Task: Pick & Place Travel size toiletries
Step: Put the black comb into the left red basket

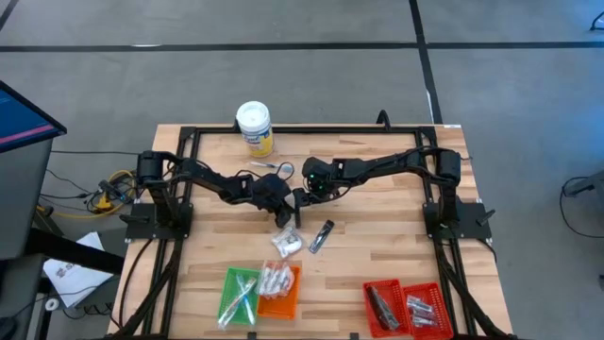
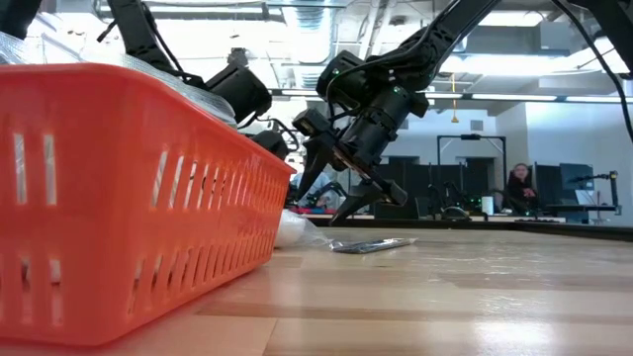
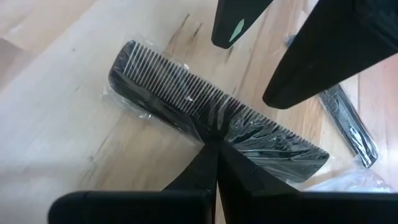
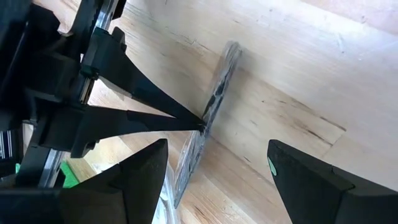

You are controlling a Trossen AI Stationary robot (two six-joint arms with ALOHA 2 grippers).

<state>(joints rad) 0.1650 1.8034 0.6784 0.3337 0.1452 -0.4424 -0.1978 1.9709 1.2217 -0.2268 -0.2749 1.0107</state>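
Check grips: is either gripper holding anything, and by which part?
Left gripper is shut on the wrapped black comb, pinching its long edge near the middle. Right gripper is open beside it, holding nothing.

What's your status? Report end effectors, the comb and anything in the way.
Left end effector shut on wrapped comb, lifting it on edge. Right end effector open, close beside it. Second comb on table nearby, clear of both.

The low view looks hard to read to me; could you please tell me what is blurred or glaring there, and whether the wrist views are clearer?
Low view: the orange tray fills the near left, soft and out of focus; bright ceiling lights wash out the top.
Left wrist view: the wrapped black comb is sharp, with glare streaks on its plastic.
Right wrist view: the comb shows edge-on, the right gripper fingers blurred.
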